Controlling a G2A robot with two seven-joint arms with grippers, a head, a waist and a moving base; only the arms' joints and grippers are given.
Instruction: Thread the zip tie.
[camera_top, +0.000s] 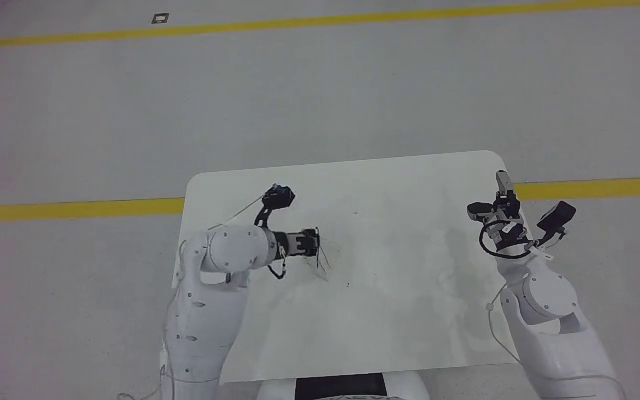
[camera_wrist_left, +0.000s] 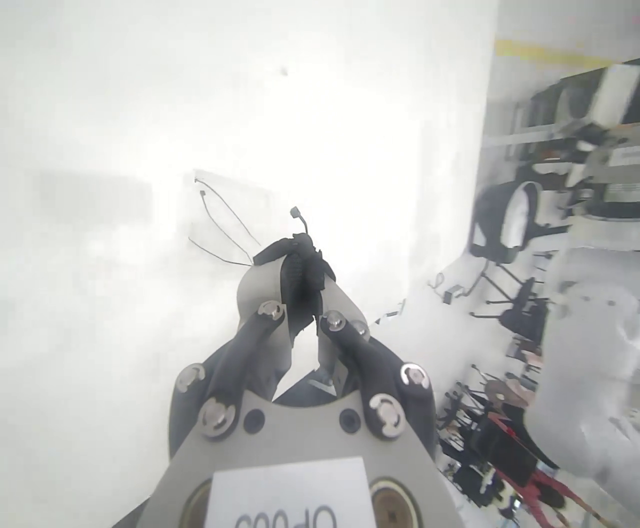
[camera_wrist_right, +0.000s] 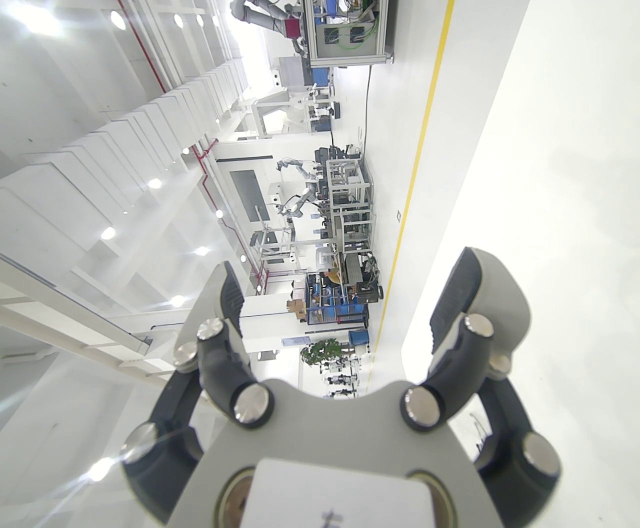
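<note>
While pinched fully closed, left hand (camera_wrist_left: 299, 257) has a black zip tie (camera_wrist_left: 295, 213) caught between its pads. The tie's small head pokes out just past the fingertips. Thin black strands (camera_wrist_left: 220, 215) loop out beside it over the white counter (camera_wrist_left: 150, 100); can't tell if they touch it. From the top, this hand sits low over the counter's left-middle. Right hand (camera_wrist_right: 347, 270) is spread wide and holds nothing, up at the counter's right edge, well apart from the tie, aimed out at the room.
</note>
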